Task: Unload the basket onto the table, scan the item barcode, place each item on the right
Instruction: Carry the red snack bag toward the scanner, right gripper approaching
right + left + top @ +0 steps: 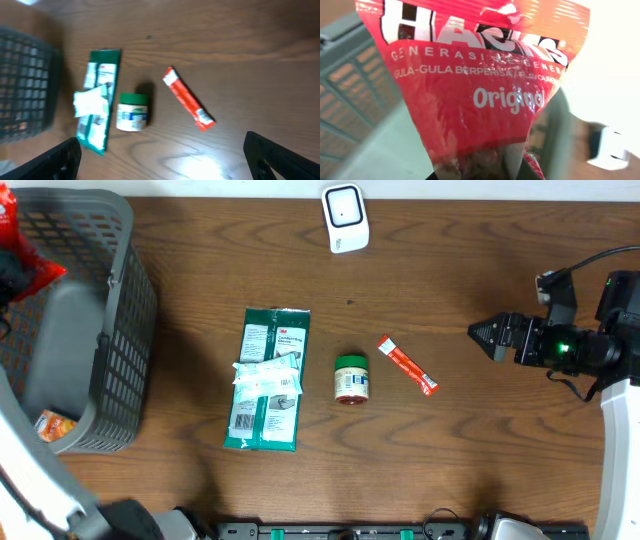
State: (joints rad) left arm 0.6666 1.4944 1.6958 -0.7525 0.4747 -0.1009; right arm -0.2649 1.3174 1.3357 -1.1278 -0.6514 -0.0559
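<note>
Red bag (480,90) is the item to scan. It sits in the left gripper (12,272) at the far left, above the basket (90,330), and fills the left wrist view with its printed front. The fingers themselves are hidden behind the film, but the bag tapers toward them and hangs clear of the basket floor, so the gripper looks closed narrow on one end of it. The right gripper (162,142) is spread wide and holds nothing, off to the right over bare surface (450,270).

No barcode shows on the face in view, so it is probably on the other side or lower down. The scanner (345,218) stands at the far edge of the surface, well apart from the bag.

To do this step well:
- Lift the bag clear of the basket rim before moving sideways.
- Carry it above the green pack (268,380), the jar (351,378) and the sachet (407,365) without brushing them.
- Turn the wrist so the side with the code faces the scanner window.
- Keep the film flat, since a crinkled or glossy fold could hide the bars.
- Hold steady in front of the window; the bag is soft and may swing.
- Keep the grip firm, as thin film can slip.
</note>
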